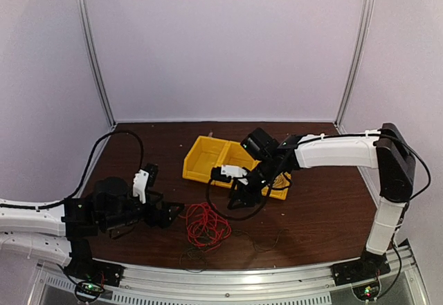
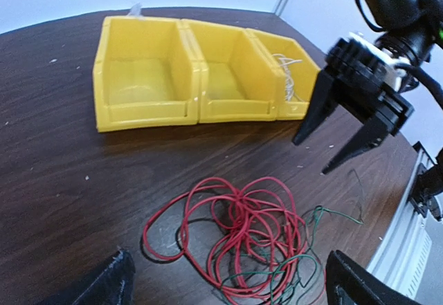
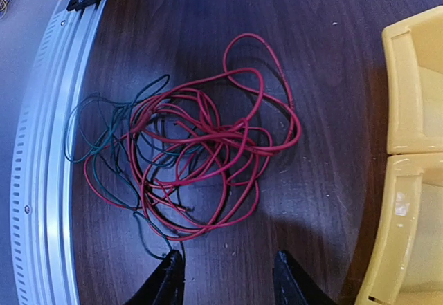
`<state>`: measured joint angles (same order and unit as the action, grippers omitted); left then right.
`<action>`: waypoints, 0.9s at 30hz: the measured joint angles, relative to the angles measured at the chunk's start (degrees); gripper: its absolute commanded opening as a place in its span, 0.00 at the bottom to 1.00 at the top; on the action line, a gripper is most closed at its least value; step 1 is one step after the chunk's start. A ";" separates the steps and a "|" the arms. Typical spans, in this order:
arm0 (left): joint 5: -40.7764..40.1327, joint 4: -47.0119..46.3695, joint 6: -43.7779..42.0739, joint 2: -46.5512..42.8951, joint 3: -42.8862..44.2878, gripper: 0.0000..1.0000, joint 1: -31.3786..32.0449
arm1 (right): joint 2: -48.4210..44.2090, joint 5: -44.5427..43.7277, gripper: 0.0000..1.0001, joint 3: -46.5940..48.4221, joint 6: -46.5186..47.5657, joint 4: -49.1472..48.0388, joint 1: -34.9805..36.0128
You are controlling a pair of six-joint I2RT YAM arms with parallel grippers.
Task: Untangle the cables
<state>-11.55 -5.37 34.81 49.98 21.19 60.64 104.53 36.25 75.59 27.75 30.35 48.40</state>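
A clump of red cable lies on the dark table between the arms, with a thin green cable tangled through its near side. Both show in the left wrist view: red cable, green cable. A thin white cable lies in the rightmost yellow bin compartment. My left gripper is open and empty just left of the clump; its fingertips are beside the clump low over the table. My right gripper is open and empty, above the clump's far right side, and also shows in its wrist view.
A yellow three-compartment bin stands behind the clump; its left and middle compartments hold nothing. The table's metal front rail runs close to the green cable. The right gripper hangs in front of the bin's right end.
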 measured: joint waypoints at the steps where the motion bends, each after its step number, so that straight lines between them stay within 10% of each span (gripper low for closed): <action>1: -0.90 1.18 0.70 -0.09 -0.11 0.97 -0.26 | 0.94 0.11 0.45 0.00 -0.02 -0.22 0.61; 27: 2.60 -3.26 1.77 20.11 1.79 0.93 -2.58 | -7.08 -9.33 0.49 -18.10 2.14 -4.52 7.85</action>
<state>-8.95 -8.62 36.58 70.08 22.98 58.06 97.45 26.92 57.49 29.89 25.82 56.25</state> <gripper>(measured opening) 0.922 0.492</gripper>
